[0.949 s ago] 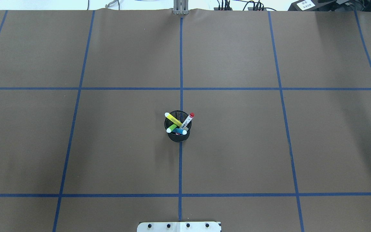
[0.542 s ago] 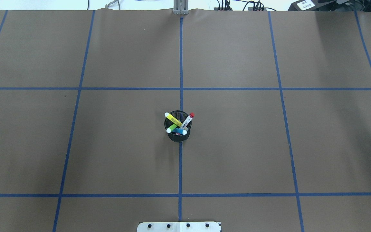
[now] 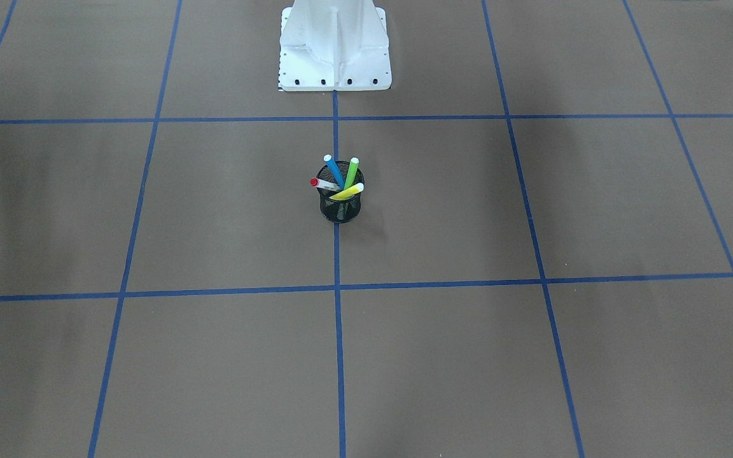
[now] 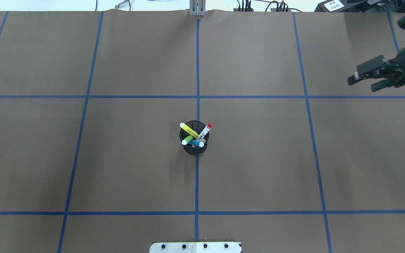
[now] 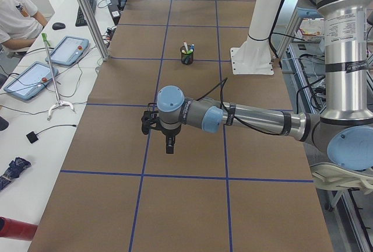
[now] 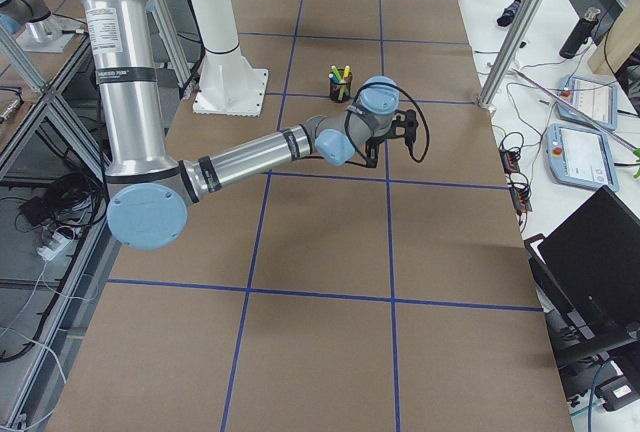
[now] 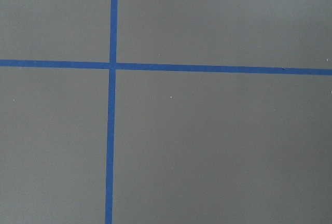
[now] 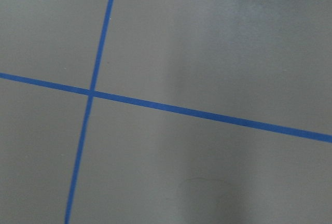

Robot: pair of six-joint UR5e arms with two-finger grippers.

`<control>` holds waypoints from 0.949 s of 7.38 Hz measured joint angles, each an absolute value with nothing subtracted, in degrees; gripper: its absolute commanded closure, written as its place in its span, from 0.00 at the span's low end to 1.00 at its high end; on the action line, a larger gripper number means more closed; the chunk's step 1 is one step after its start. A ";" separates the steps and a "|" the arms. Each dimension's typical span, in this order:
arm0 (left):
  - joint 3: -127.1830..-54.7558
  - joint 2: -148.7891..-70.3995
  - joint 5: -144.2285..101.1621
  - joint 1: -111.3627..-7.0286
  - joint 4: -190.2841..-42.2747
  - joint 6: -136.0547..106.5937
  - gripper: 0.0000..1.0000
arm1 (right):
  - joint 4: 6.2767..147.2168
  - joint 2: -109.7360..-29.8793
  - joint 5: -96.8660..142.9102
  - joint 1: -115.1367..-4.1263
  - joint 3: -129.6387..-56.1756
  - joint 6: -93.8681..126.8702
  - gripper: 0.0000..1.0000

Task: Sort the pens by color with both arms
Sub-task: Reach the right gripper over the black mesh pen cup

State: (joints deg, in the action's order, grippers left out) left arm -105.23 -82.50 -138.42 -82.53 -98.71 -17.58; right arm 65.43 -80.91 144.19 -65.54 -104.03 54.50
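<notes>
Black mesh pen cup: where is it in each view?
Front-facing: black mesh cup centre, below white pedestal base.
Overhead: cup centre, above base.
Exterior left: cup upper-middle, left of base.
Exterior right: cup upper-middle, right of base.
Left wrist: absent.
Right wrist: absent.
Shared landmark: the base.

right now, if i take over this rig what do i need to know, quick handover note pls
Right gripper: looks open and empty, over the table's far right side, well away from the cup.
Left gripper: out over the left side, no pen in it; open or shut cannot be told.
Pens: yellow pen, green pen, blue pen and red-capped white pen all lean in the black mesh cup at table centre.
Done: nothing sorted.
Left: take out all four and sort them by colour.
</notes>
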 measured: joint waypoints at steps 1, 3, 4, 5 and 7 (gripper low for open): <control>-105.31 -82.51 -138.42 -82.53 -98.76 -17.58 0.00 | 64.72 -76.61 142.13 -61.30 -104.47 62.64 0.01; -105.32 -82.53 -138.43 -82.53 -98.79 -17.58 0.00 | 64.51 -69.92 135.34 -51.89 -105.34 74.85 0.01; -105.25 -82.53 -138.43 -82.51 -98.79 -17.56 0.00 | 64.57 -67.87 129.71 -46.39 -106.08 79.12 0.01; -105.14 -82.53 -138.43 -82.48 -98.79 -17.52 0.00 | 64.68 -66.29 123.91 -41.04 -106.66 83.01 0.03; -104.98 -82.53 -138.43 -82.45 -98.79 -17.49 0.00 | 64.86 -63.59 115.63 -33.02 -106.69 89.09 0.08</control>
State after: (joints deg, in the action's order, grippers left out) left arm -104.98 -82.53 -138.43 -82.45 -98.79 -17.49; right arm 64.86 -63.59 115.63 -33.02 -106.69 89.09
